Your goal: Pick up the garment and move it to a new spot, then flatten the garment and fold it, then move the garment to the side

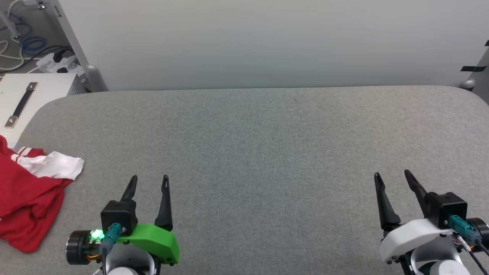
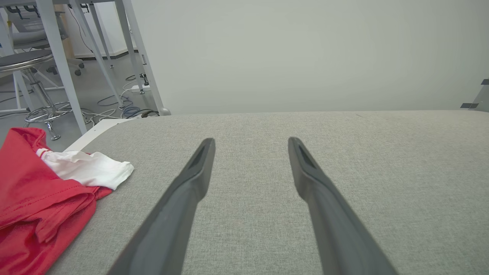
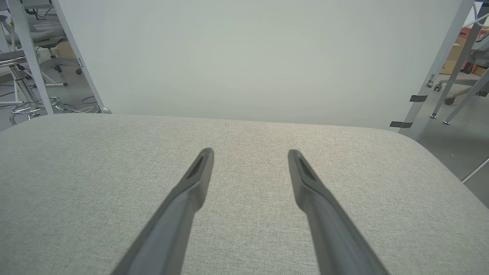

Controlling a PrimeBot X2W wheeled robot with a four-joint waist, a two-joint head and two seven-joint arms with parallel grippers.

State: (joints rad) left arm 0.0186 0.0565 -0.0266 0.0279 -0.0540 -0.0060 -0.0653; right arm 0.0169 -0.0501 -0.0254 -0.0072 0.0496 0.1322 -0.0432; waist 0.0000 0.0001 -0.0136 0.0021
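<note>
The garment (image 1: 26,191), a red jersey with a white sleeve and striped trim, lies crumpled at the table's left edge, partly cut off by the head view's border. It appears again as the garment (image 2: 42,194) at the left of the left wrist view. My left gripper (image 1: 149,178) stands open just right of it, apart from the cloth, fingers empty. My left gripper (image 2: 251,142) shows only grey tabletop between its fingers. My right gripper (image 1: 392,175) is open and empty at the lower right. My right gripper (image 3: 250,152) points over bare tabletop.
The grey fabric-covered table (image 1: 259,145) spans the head view, with a pale wall behind it. A white box with a strap handle (image 1: 23,101) stands off the table's left rear corner beside cables and a power strip (image 1: 57,63). Stools and table legs (image 2: 49,76) stand beyond.
</note>
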